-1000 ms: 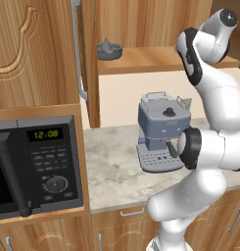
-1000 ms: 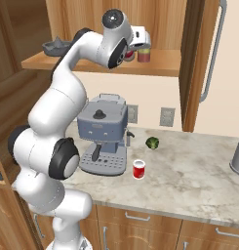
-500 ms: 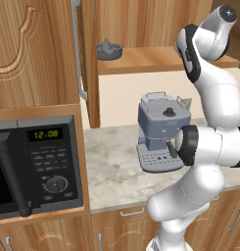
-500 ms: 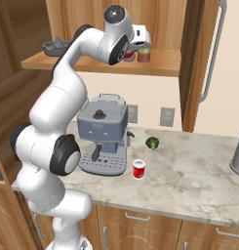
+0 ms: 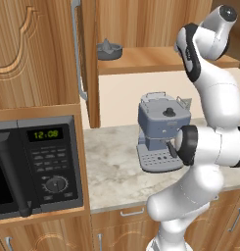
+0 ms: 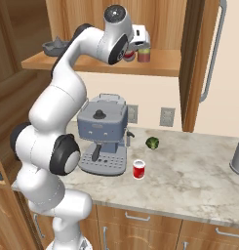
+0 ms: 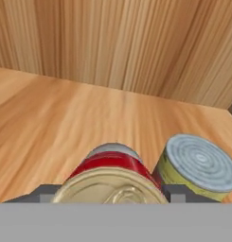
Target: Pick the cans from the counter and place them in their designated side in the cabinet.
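I have the gripper [image 6: 132, 52] up at the cabinet [image 6: 165, 63] shelf, clamped on the darker red can [image 7: 112, 166], which sits just left of the greenish-labelled can [image 7: 197, 166]. The bright red can [image 6: 138, 169] waits on the counter [image 6: 189, 180], below that neighbour. My worry: releasing crooked could knock the neighbour over.

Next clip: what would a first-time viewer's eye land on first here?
The tall white arm reaching up into the light-brown wooden wall cabinet, its gripper at a red can beside the greenish-labelled can on the shelf. Then the bright red can alone on the beige marble counter, to the right of the grey-blue coffee machine.
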